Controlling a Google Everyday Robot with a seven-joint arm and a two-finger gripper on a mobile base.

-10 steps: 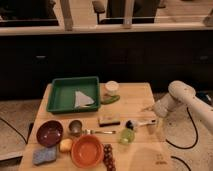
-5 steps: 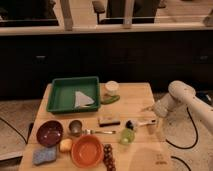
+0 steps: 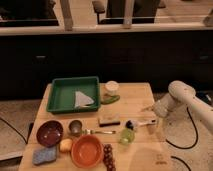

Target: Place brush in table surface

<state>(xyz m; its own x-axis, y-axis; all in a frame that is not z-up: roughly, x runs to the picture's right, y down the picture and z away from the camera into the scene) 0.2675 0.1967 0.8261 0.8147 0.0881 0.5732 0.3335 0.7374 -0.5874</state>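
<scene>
The brush (image 3: pixel 139 122) lies low over the table surface (image 3: pixel 135 102) at its right side, dark rounded head to the left and whitish handle pointing right. I cannot tell whether it rests on the wood. My gripper (image 3: pixel 153 125) is at the handle end of the brush, at the table's right edge. The white arm (image 3: pixel 177 97) reaches in from the right.
A green tray (image 3: pixel 60 95) with a white napkin stands at the back left. A tan block (image 3: pixel 108 120), a fork (image 3: pixel 100 132) and a green fruit (image 3: pixel 127 135) lie left of the brush. Bowls (image 3: pixel 87 150), a metal cup, a sponge and grapes fill the front left.
</scene>
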